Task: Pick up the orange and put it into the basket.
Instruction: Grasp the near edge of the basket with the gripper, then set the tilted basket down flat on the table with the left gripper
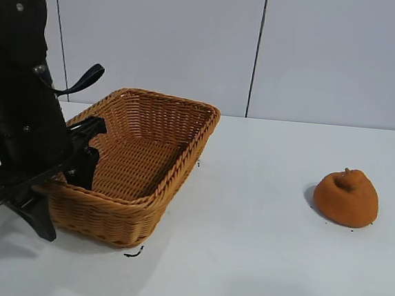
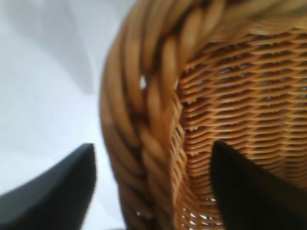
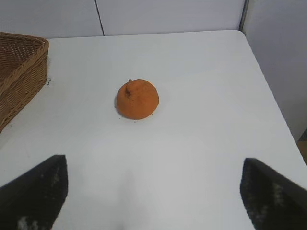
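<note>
**Mia:** Over at nine o'clock on the table (image 1: pixel 256 264), what is that big black thing?

**Ben:** That is the left gripper (image 1: pixel 90 152). Its two fingers are spread apart, one on each side of the basket's braided rim. One finger (image 2: pixel 53 191) is outside the basket (image 1: pixel 141 157) and the other is inside. The rim runs between them. I cannot tell if they touch it.

**Mia:** Where does the basket sit?

**Ben:** Just right of that arm, from about nine o'clock toward the middle. Nothing is in it. Its near corner has a small dark mark on the table beside it.

**Mia:** And the orange (image 1: pixel 346 197)?

**Ben:** Way over at three o'clock, well apart from the basket. It sits flat on the table with its little stem nub up. White table lies open all around it.

**Mia:** Where is the other arm?

**Ben:** The outside camera does not show it. Its own camera does. The right gripper (image 3: pixel 153 201) hangs above the table with its fingers spread wide. The orange (image 3: pixel 137 99) is out ahead of it, and a basket (image 3: pixel 21 76) corner shows off to one side. The table's far edge and side edge show there too.
</note>
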Robot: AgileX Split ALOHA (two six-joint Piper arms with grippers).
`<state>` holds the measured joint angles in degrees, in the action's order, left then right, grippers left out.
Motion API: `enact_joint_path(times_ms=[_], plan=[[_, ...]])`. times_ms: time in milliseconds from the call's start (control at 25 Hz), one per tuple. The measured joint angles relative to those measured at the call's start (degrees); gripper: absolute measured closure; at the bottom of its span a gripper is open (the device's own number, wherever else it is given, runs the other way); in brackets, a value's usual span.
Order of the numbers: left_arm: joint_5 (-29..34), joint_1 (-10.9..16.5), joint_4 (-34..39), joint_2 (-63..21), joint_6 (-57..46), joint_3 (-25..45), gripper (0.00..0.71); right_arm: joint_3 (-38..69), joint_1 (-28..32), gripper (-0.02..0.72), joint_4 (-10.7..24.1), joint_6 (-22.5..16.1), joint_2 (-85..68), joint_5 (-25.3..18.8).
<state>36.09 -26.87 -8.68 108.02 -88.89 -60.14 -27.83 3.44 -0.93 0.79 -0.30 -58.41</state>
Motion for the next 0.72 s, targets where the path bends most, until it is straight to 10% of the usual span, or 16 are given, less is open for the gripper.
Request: enact_joint_path(times_ms=[440, 720], plan=[[1.05, 0.57, 0.03, -1.09, 0.48, -1.02, 0.62, 0.0, 0.0, 0.029, 0.0, 0.0, 0.0, -0.06], [10.1, 6.3, 0.15, -2.08, 16.05, -9.13, 0.62, 0.0, 0.0, 0.029, 0.0, 0.0, 0.0, -0.06]])
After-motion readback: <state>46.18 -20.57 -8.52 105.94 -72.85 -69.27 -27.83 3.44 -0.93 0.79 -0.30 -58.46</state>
